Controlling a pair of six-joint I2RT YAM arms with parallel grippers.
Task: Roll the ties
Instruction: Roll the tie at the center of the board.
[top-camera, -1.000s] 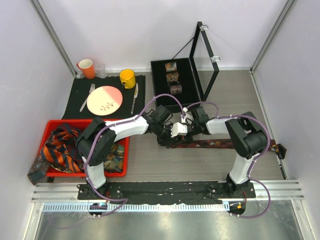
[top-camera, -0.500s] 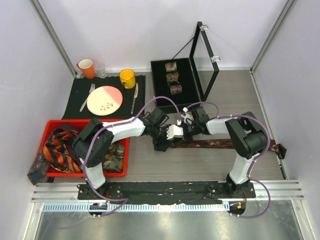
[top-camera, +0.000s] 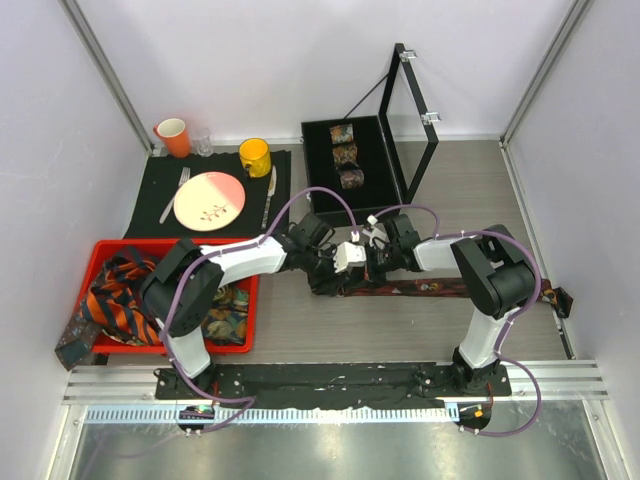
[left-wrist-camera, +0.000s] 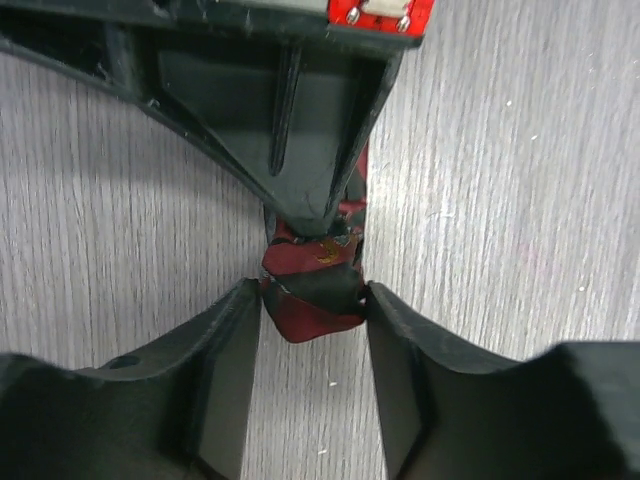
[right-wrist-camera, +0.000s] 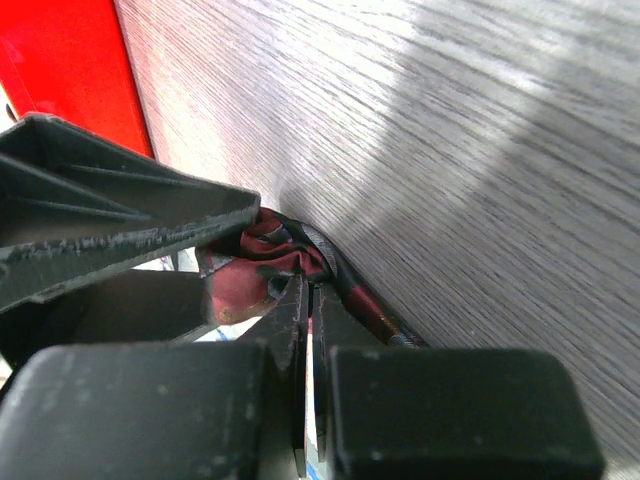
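Note:
A dark red patterned tie lies flat across the table, running right from the two grippers. Its left end is folded into a small wad. My left gripper holds that wad between its fingertips, which touch it on both sides. My right gripper faces the left one; its jaws are almost together, pinching the tie's fabric at their tips. Orange-navy striped ties and a teal/beige one lie in the red bin.
An open black box at the back holds three rolled ties, its lid upright. At back left are a black mat with a plate, a yellow mug, an orange cup and a glass.
My left gripper has shifted a little to the left along the table, with the tie's end between the two grippers. The rest of the tie still lies flat.

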